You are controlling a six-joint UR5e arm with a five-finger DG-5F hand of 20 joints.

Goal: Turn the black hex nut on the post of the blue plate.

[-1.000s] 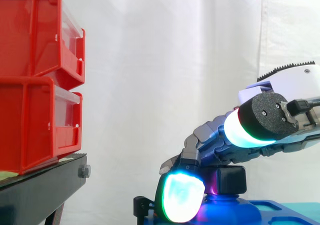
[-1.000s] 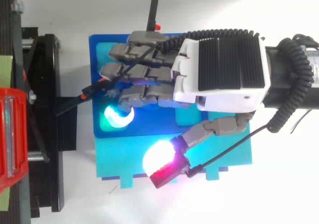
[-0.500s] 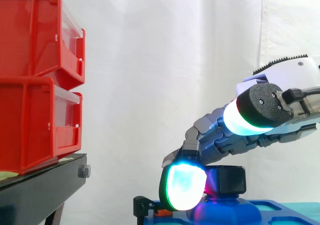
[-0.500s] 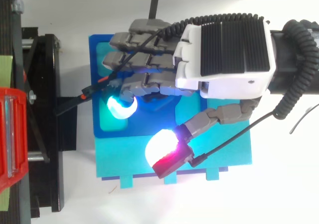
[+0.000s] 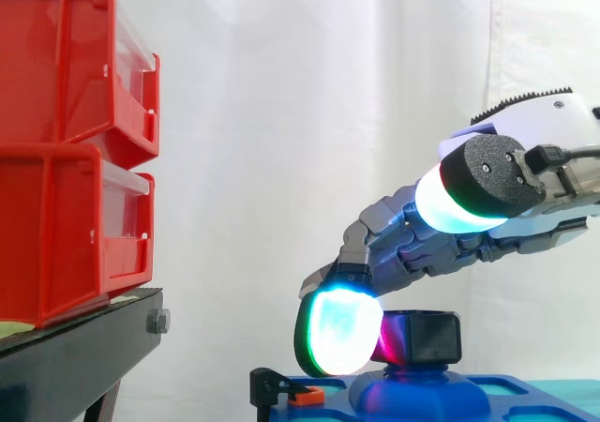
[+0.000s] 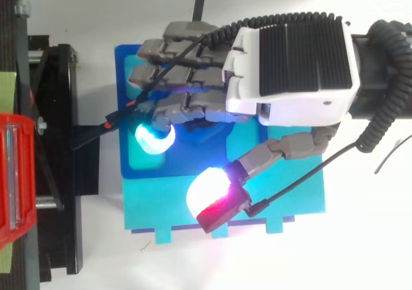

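- You are looking at the black hex nut (image 5: 424, 338) sitting on the raised post (image 5: 417, 386) at the middle of the blue plate (image 5: 530, 394); how far it is turned, I cannot tell.
- The robot hand (image 5: 422, 248) is arching loosely just above the plate's post, with its thumb splaying away and pinching nothing.
- Against a second ago, the robot hand is riding higher, uncovering the nut.

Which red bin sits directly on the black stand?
The lower red bin: its base rests on the black stand. The upper red bin is stacked on top of it, off the stand.
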